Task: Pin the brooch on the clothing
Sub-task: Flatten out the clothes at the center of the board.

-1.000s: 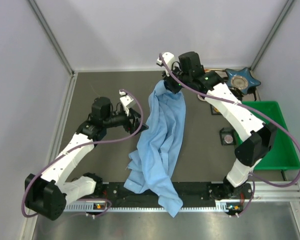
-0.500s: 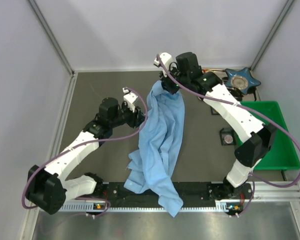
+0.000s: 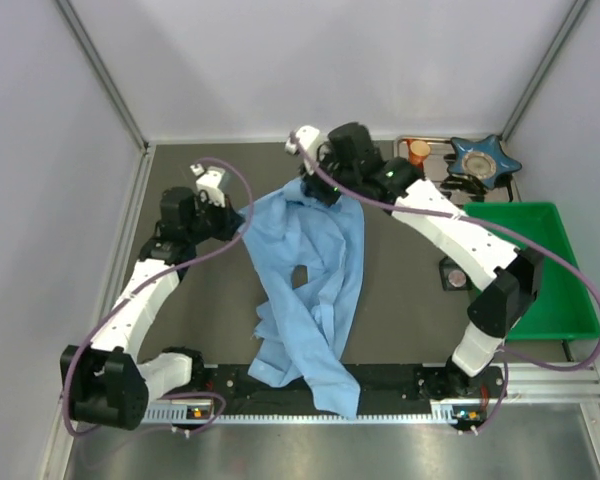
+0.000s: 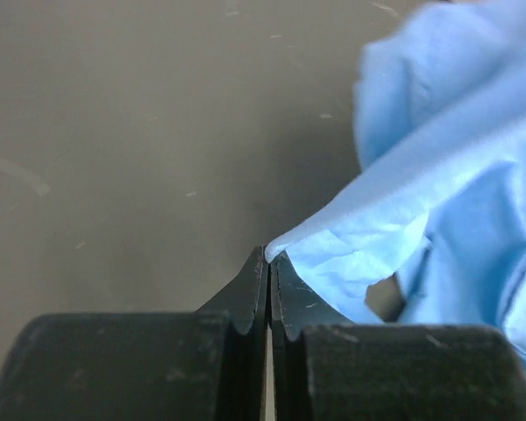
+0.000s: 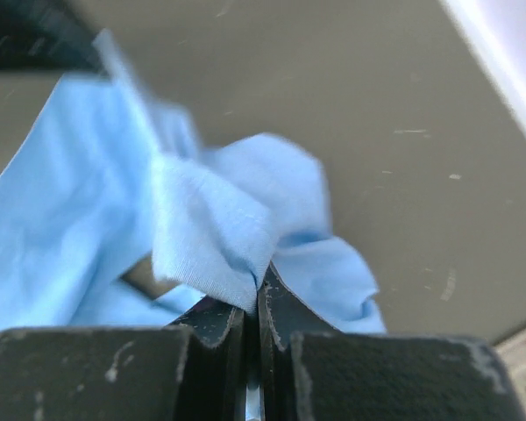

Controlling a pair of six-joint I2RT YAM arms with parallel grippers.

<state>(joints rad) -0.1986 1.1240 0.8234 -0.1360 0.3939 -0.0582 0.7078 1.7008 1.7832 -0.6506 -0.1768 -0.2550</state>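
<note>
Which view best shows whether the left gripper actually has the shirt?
Left wrist: the left gripper has its jaws shut on an edge of the shirt, pinched right at the tips. The top view only shows it at the shirt's left edge. The right wrist view shows only the left gripper's tips at the upper left, with the right gripper pinching another fold.

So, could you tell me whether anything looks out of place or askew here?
The light blue button-up shirt is crumpled and twisted rather than flat, its lower end trailing over the black rail at the near edge. The left gripper and right gripper each pinch an upper fold. Nothing looks spilled or damaged.
</note>
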